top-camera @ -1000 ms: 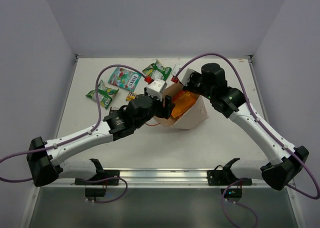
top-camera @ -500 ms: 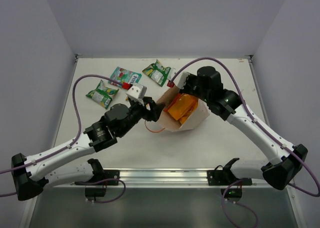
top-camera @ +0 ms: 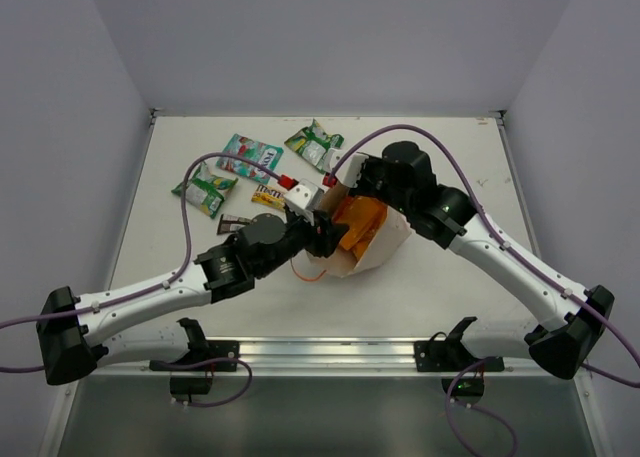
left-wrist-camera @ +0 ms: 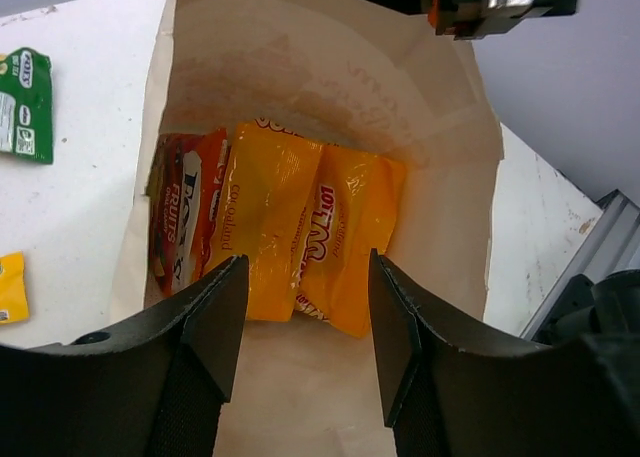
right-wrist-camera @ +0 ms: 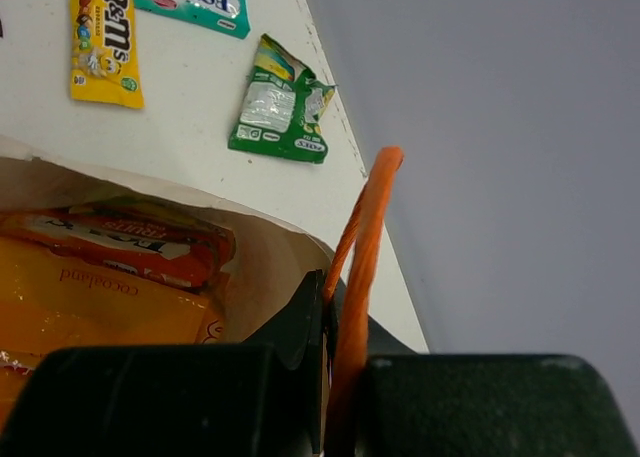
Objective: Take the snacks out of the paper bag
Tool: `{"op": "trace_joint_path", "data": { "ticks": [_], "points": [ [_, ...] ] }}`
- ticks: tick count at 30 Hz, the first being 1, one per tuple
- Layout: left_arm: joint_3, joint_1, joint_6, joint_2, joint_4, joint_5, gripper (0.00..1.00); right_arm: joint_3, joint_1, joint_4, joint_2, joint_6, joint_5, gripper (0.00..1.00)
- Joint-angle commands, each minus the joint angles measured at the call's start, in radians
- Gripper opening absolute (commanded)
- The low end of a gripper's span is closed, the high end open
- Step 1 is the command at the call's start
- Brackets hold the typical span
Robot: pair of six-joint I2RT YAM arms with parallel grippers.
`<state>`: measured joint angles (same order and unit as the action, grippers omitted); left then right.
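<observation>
The paper bag (top-camera: 375, 245) lies tilted with its mouth toward my left arm. Two orange bags (left-wrist-camera: 300, 227) and a red-orange packet (left-wrist-camera: 180, 217) lie deep inside it. My left gripper (left-wrist-camera: 305, 327) is open at the bag's mouth, its jaws just short of the orange bags and nothing between them. My right gripper (right-wrist-camera: 335, 377) is shut on the bag's rim beside its orange string handle (right-wrist-camera: 362, 227), holding the mouth up. On the table lie a teal pouch (top-camera: 250, 157), two green-white pouches (top-camera: 313, 144) (top-camera: 204, 190), a yellow bar (top-camera: 268, 194) and a dark brown bar (top-camera: 233, 224).
The loose snacks lie spread over the table's back left, behind my left arm (top-camera: 170, 287). Grey walls close in the table at the back and both sides. A metal rail (top-camera: 320, 349) runs along the near edge.
My left gripper pulled back to the left, then returned to the bag's mouth with its jaws a little narrower. My right arm has drawn the bag slightly to the left.
</observation>
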<state>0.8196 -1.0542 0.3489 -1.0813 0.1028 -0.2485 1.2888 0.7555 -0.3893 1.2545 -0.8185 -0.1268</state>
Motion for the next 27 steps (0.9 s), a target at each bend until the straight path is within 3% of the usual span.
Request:
{"op": "trace_joint_path", "data": {
  "ticks": [1, 7, 13, 21, 27],
  "points": [
    [0.013, -0.004, 0.002, -0.063, 0.08, -0.028, 0.56, 0.06, 0.011, 0.17, -0.044, 0.007, -0.06, 0.0],
    [0.046, -0.009, 0.01, -0.112, 0.069, -0.049, 0.56, 0.029, 0.013, 0.19, -0.049, 0.039, -0.06, 0.0],
    [-0.014, -0.046, -0.051, 0.005, 0.077, -0.144, 0.53, 0.044, 0.011, 0.196, -0.044, 0.054, -0.053, 0.0],
    [0.093, -0.046, -0.06, -0.202, 0.06, -0.081, 0.51, 0.047, 0.013, 0.196, -0.033, 0.099, -0.019, 0.0],
    [0.161, -0.043, 0.004, -0.299, -0.009, -0.274, 0.51, 0.021, 0.013, 0.191, -0.053, 0.173, 0.016, 0.0]
  ]
}}
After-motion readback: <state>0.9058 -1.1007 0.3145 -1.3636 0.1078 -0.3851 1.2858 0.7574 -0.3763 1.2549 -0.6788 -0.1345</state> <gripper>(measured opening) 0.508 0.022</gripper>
